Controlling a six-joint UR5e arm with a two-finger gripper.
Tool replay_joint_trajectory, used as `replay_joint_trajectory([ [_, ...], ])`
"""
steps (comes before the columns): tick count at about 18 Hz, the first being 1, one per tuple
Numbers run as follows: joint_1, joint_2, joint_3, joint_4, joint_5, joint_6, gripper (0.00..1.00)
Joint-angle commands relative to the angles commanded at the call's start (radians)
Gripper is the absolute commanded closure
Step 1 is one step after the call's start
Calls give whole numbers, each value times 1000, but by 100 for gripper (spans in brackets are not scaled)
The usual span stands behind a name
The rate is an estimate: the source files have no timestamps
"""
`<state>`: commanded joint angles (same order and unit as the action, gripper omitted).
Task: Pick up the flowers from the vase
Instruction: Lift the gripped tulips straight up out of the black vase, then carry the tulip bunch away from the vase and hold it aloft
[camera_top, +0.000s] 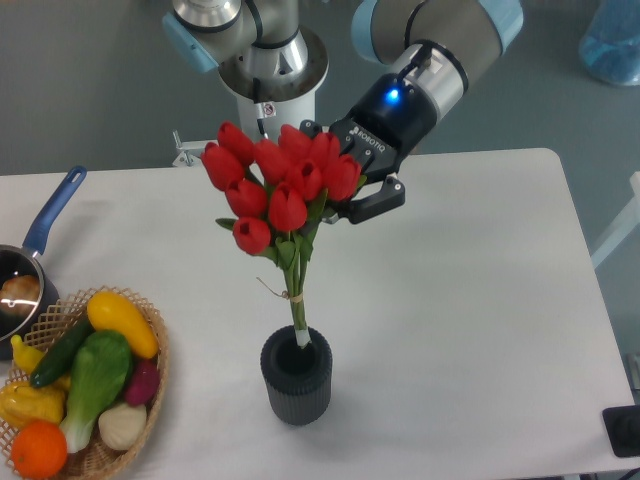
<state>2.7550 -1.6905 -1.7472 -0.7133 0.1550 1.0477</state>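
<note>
The flowers (278, 185) are being gripped just below the buds by the tool (345, 190), its fingers closed around the stems. The bunch is being held above the vase (296, 380), with only the stem tips seen at its mouth. The vase is being carried by the white worktop (480, 300), beside a wicker basket (150, 390).

The gripper (345, 178) is clamped on the flowers (280, 186) just below the red heads, holding the bunch up above the vase (296, 377). The tied stems hang straight down, and the tips sit just at the vase's mouth. Off to the left on the table (480, 300), a basket (150, 390) of toy vegetables and a blue-handled saucepan (40, 240).
</note>
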Motion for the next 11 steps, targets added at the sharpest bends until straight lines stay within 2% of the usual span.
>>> replay_joint_trajectory([
  [2, 6, 6, 0, -2, 5, 0, 100],
  [6, 70, 5, 6, -5, 31, 8, 100],
  [11, 132, -20, 44, -3, 219, 29, 100],
])
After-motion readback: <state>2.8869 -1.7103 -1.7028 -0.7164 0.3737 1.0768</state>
